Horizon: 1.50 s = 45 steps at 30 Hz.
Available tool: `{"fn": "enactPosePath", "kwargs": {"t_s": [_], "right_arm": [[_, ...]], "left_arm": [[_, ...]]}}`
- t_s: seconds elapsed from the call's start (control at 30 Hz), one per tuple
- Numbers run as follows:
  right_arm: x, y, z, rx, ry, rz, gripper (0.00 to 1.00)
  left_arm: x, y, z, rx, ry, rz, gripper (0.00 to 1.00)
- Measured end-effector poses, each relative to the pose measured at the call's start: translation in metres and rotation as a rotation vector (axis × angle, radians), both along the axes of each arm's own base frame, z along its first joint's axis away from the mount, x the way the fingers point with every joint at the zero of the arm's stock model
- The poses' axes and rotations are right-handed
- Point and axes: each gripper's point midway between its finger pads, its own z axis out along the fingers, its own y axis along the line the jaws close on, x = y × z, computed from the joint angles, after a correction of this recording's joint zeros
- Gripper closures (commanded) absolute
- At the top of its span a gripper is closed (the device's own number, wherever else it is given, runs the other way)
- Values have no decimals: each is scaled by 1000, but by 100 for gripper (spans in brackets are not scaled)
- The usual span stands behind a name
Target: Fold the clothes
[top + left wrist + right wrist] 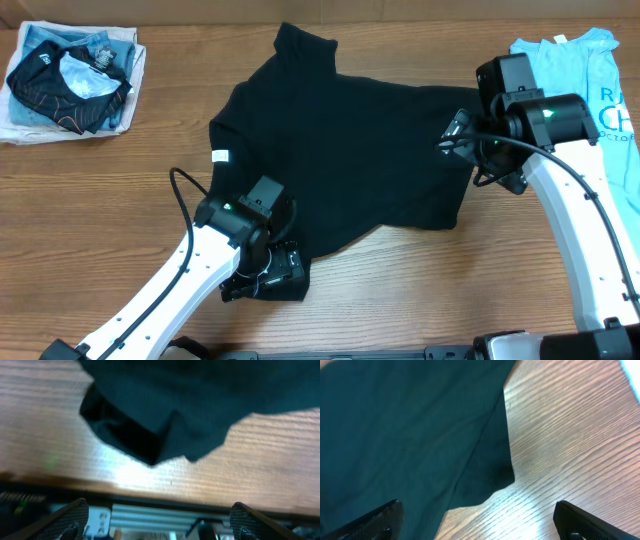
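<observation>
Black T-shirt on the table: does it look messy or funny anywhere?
Yes. The black T-shirt lies crooked and rumpled instead of flat, with one corner bunched up just ahead of the open left gripper. A crumpled clothes pile sits at the table's far left corner. Nothing looks torn or spilled.

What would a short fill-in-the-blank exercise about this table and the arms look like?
1. The T-shirt spread in the middle of the table is plain ____.
2. Its small label is ____.
3. The left gripper, by that shirt's near corner, has its jaws ____.
4. The light blue T-shirt lies at the table's far ____ corner.
Missing words: black; white; open; right.
</observation>
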Motion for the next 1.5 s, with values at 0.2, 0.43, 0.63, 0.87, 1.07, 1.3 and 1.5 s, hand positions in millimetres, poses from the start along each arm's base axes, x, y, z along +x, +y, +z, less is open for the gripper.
{"fn": "enactPosePath", "kwargs": {"t_s": [0.2, 0.43, 0.63, 0.87, 1.07, 1.3, 1.5], "right_arm": [[-10, 3, -46, 65, 77, -14, 3], [-23, 23, -102, 181, 137, 8, 9], [-39, 27, -134, 216, 182, -11, 9], [-59, 29, -158, 241, 246, -65, 13], [-68, 30, -172, 259, 264, -117, 22], [-65, 31, -179, 270, 237, -140, 23], [-63, 28, -189, 252, 226, -147, 24]], "left_arm": [[-5, -1, -32, -26, -2, 11, 7], [-8, 2, -51, -14, 37, 29, 8], [-3, 5, -63, 3, 68, 51, 8], [-2, 1, -76, 4, 104, 53, 9], [0, -1, -78, -1, 99, 53, 7], [0, -2, -78, -8, 98, 54, 7], [1, -2, -78, -9, 97, 54, 7]]}}
